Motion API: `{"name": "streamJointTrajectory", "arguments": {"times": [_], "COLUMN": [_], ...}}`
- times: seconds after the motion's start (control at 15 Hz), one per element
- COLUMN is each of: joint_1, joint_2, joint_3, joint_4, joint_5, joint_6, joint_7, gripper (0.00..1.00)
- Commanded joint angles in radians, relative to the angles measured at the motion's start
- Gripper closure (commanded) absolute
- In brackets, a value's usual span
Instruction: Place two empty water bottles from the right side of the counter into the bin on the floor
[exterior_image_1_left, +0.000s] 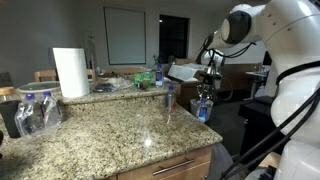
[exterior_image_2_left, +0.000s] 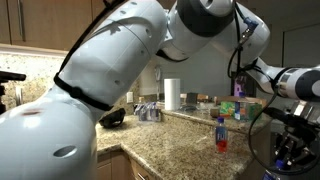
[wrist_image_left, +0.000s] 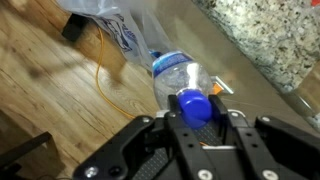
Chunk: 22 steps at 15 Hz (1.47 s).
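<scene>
Wood-plank floor shows beneath the water bottle, which hangs just off the counter's edge, pinched at its blue cap by the gripper, fingers closed tight around the neck. Thin, clear, rounded plastic like this is light and slick, so it could swing or slip from so narrow a hold. Released off-centre, it may strike the bin's rim and roll away. A crinkled pale liner farther out from the counter may be the bin; I cannot tell. A second water bottle stands on the speckled granite near that edge.
</scene>
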Motion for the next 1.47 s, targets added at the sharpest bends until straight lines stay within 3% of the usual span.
{"name": "streamJointTrajectory", "arguments": {"times": [0.0, 0.2, 0.27, 0.67, 1.07, 1.4], "joint_1": [-0.020, -0.027, -0.021, -0.013, -0.030, -0.046], "joint_2": [0.021, 0.042, 0.044, 0.208, 0.404, 0.494], "joint_3": [0.019, 0.019, 0.020, 0.057, 0.035, 0.043], "joint_4": [0.026, 0.055, 0.058, 0.161, 0.322, 0.417], "joint_5": [-0.012, -0.012, -0.013, -0.048, -0.070, -0.077], "joint_6": [-0.010, -0.022, -0.018, -0.126, -0.234, -0.306], "joint_7": [0.021, 0.033, 0.040, 0.054, 0.177, 0.189], "gripper": [0.67, 0.67, 0.86, 0.85, 0.85, 0.85]}}
